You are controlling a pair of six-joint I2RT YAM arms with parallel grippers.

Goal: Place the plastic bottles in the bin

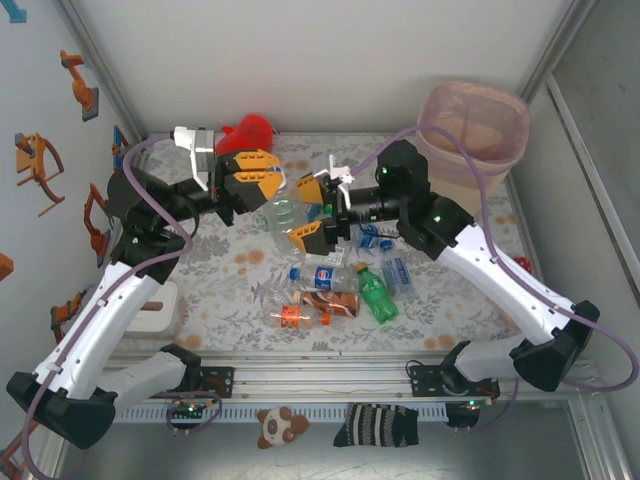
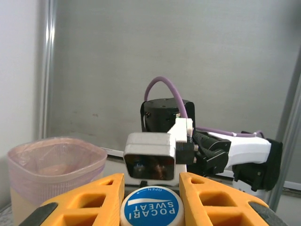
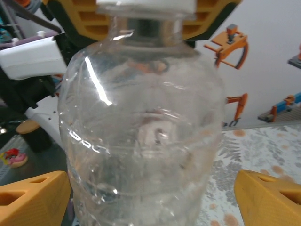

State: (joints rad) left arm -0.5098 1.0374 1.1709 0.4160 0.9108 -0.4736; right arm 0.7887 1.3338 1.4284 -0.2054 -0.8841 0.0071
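A clear plastic bottle (image 1: 284, 211) hangs above the table's middle. My left gripper (image 1: 270, 181) is shut on its blue-and-white cap (image 2: 151, 208), which sits between the orange fingers (image 2: 84, 200). My right gripper (image 1: 306, 212) stands open around the bottle's body (image 3: 141, 141). Its fingers (image 3: 270, 195) are on either side, with a gap showing on the right side. The beige-pink bin (image 1: 476, 130) stands at the far right corner, also seen in the left wrist view as the bin (image 2: 54, 165). Several more bottles lie on the table, among them a blue-labelled one (image 1: 325, 275) and a green one (image 1: 376, 293).
A red plush toy (image 1: 250, 130) sits at the back behind the left arm. A white box (image 1: 160, 312) rests by the left arm's base. Enclosure walls close the table on the left, back and right. The right arm's wrist camera (image 2: 157, 155) faces my left gripper closely.
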